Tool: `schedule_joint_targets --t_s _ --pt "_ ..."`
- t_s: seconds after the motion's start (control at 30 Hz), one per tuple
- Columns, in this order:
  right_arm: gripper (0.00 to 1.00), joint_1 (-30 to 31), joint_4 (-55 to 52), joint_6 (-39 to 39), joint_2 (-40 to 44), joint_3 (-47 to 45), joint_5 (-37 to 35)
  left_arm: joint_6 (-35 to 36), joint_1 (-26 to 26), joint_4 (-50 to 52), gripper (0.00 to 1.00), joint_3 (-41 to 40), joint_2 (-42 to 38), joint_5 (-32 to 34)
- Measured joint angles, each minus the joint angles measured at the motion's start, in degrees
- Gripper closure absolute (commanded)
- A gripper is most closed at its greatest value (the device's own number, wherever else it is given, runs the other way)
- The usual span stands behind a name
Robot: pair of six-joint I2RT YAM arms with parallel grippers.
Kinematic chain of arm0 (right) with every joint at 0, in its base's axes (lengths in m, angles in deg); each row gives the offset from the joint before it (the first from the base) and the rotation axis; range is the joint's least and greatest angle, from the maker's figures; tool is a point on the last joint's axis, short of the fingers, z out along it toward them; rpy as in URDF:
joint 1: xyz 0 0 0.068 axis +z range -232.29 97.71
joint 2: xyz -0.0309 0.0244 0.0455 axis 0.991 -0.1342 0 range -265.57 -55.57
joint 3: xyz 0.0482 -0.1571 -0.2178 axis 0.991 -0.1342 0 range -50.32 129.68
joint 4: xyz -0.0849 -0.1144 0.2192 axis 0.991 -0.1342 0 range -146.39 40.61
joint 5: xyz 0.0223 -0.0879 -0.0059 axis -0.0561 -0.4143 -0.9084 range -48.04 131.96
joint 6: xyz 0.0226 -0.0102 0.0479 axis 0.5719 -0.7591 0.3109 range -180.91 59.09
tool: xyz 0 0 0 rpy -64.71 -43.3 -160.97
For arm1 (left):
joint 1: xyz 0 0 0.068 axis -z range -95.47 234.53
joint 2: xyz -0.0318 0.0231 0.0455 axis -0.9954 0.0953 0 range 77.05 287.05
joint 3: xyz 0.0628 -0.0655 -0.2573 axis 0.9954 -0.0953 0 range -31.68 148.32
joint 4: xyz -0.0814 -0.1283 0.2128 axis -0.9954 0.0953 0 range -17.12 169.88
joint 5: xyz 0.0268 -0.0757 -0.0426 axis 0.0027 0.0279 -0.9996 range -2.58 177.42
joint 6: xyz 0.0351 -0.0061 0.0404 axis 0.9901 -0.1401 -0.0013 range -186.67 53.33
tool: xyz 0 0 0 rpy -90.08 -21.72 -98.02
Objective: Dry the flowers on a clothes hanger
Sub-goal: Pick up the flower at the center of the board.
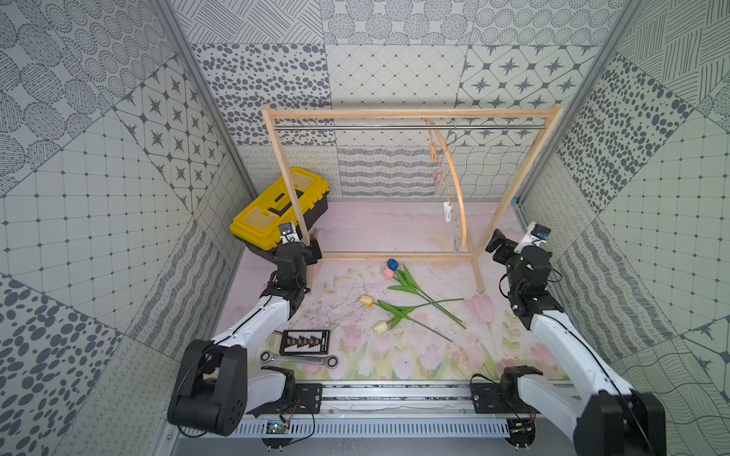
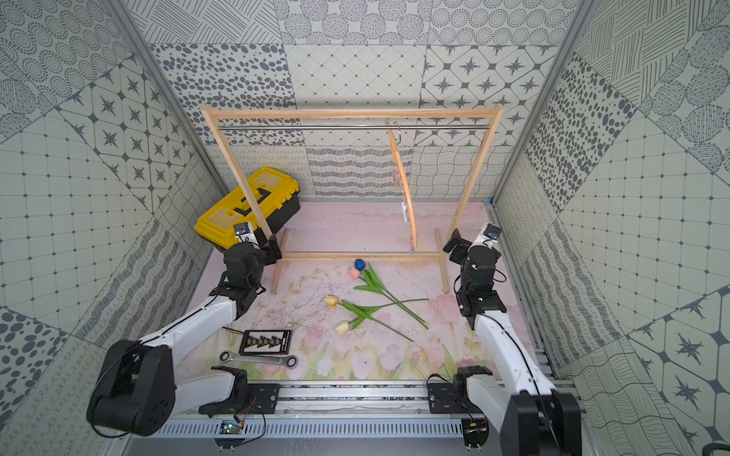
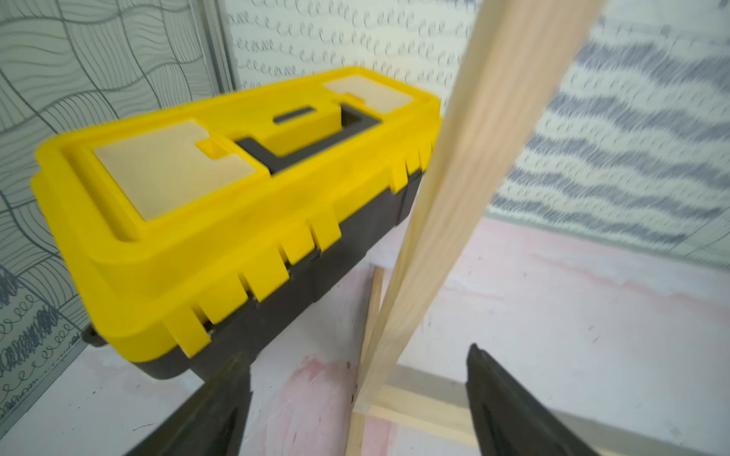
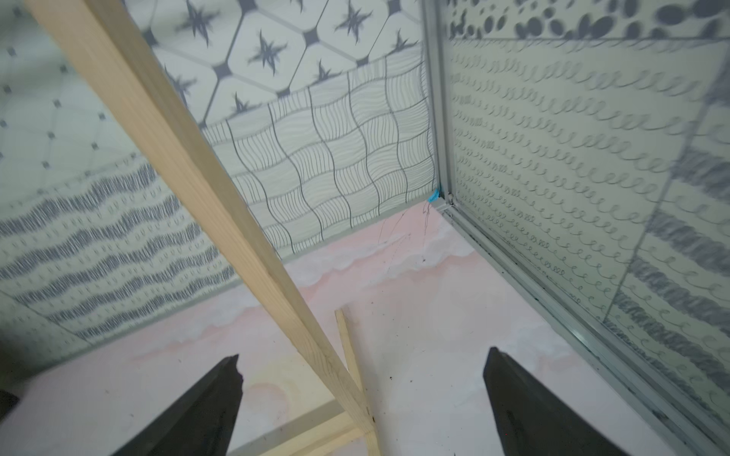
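Four flowers lie on the mat in both top views: blue head (image 1: 392,263), pink head (image 1: 387,272), yellow head (image 1: 366,301), cream head (image 1: 380,327), their green stems (image 2: 389,302) crossing. The clothes hanger (image 1: 459,197) hangs by its hook from the steel rod, turned edge-on, with small clothespins along it. My left gripper (image 1: 314,248) (image 3: 357,351) stands open in the air in front of the frame's left post, not touching it. My right gripper (image 1: 495,244) (image 4: 363,353) is open in the air in front of the right post. Neither holds anything.
The big wooden frame (image 1: 411,114) spans the back of the mat. A yellow toolbox (image 1: 280,209) sits at the back left, close to my left gripper. A black case (image 1: 304,341) and a wrench (image 1: 300,358) lie front left.
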Motion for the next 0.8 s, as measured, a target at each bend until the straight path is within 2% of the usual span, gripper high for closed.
schedule_joint_targets --t_s 0.1,0.2,0.27,0.4,0.57,0.8 --pt "0.13 -2.97 -10.58 8.63 11.65 -3.67 0.87 -7.28 2.51 9.44 0.15 2.12 -6.91 0.59" --pt "0.38 -3.28 -22.27 11.78 11.74 -1.7 5.6 -12.96 7.76 17.53 0.12 2.21 -11.69 0.55" --pt "0.48 -2.03 -30.03 12.09 8.98 2.19 9.44 -14.97 11.21 20.98 0.15 2.1 -13.4 -0.33" --pt "0.58 6.19 -40.85 11.08 3.5 11.52 13.0 -17.51 15.3 23.37 0.18 2.16 -13.79 -4.68" --pt "0.65 18.1 -47.23 10.34 -3.17 23.71 12.0 -17.86 16.98 23.47 0.23 7.26 -7.43 -10.4" --pt "0.67 23.1 -50.62 11.41 -9.94 25.55 10.43 -17.49 18.93 22.18 0.27 13.35 0.42 -16.68"
